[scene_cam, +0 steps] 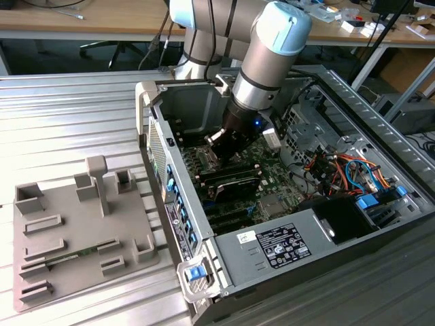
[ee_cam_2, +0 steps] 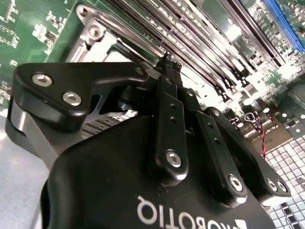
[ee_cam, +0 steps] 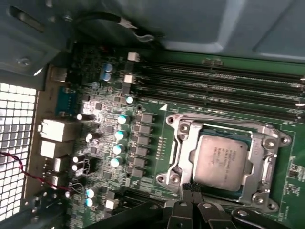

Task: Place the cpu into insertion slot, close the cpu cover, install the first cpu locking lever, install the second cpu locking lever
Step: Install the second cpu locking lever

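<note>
Gripper: the black gripper [ee_cam_2: 167, 61] is down inside the open computer case [scene_cam: 340, 88], its fingers [ee_cam_2: 169, 119] drawn together to a narrow tip with no gap between them and nothing held that can be made out; in the first wrist view that tip [ee_cam: 190, 187] sits right at one edge of the socket assembly; whether it actually touches metal there, I cannot tell.

Arm: in the exterior view the grey and pale-blue arm [scene_cam: 272, 54] reaches steeply down into the case, over the motherboard [scene_cam: 272, 180].

Cpu: the cpu [ee_cam: 220, 156] lies flat in the insertion slot [ee_cam: 224, 131], its silvery face up and squarely framed; the placing step looks done.

Cpu cover: the cpu cover [ee_cam: 188, 155] appears to lie down around the chip, its window showing the metal face; so the closing looks done, or nearly so; I cannot tell whether it sits fully flush.

Locking levers: not clear enough to say whether either is latched; judging by the gripper tip at the socket's edge, the lever work looks like the part in hand, with neither lever confirmed as fastened.

Surroundings: long memory slots [ee_cam: 228, 86] run beside the socket; a grey parts tray [scene_cam: 75, 231] sits outside the case, on the exterior view's left.
</note>
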Robot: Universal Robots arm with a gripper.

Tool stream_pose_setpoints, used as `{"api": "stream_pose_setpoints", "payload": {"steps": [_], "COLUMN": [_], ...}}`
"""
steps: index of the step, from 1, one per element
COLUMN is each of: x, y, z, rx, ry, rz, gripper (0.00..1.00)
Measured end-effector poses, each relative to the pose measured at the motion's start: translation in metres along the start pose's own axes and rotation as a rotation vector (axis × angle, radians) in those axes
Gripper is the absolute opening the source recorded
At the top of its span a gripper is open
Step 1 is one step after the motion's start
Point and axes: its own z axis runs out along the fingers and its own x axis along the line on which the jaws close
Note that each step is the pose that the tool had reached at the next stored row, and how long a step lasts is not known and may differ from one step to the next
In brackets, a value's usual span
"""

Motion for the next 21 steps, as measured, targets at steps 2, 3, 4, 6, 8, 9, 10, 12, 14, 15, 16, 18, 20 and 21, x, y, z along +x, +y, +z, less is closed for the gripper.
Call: {"api": "stream_pose_setpoints", "payload": {"steps": [2,3,4,6,8,9,10,12,14,15,16,18,20,21], "x": [0.0040,0.0069,0.0081,0.0095,0.0117,0.0125,0.0141,0.0167,0.0170,0.0172,0.0174,0.0189,0.0191,0.0192], "y": [-0.0002,-0.0016,-0.0031,-0.0039,-0.0036,-0.0035,-0.0032,-0.0039,-0.0056,-0.0062,-0.0069,-0.0075,-0.0074,-0.0074], "z": [0.0005,0.0009,0.0012,0.0015,0.0020,0.0021,0.0024,0.0027,0.0027,0.0028,0.0028,0.0017,0.0003,0.0003], "rx": [-0.0040,-0.0061,-0.0072,-0.0082,-0.0109,-0.0119,-0.0142,-0.0186,-0.0193,-0.0197,-0.0205,-0.0223,-0.0223,-0.0222], "ry": [-0.0010,-0.0015,-0.0017,-0.0019,-0.0023,-0.0025,-0.0028,-0.0039,-0.0040,-0.0041,-0.0044,-0.0067,-0.0076,-0.0077], "rz": [0.000,-0.001,-0.001,-0.002,-0.002,-0.002,-0.003,-0.004,-0.005,-0.007,-0.010,-0.013,-0.016,-0.019], "gripper": [0.11,0.11,0.11,0.11,0.11,0.11,0.11,0.11,0.11,0.11,0.11,0.11,0.11,0.11]}}
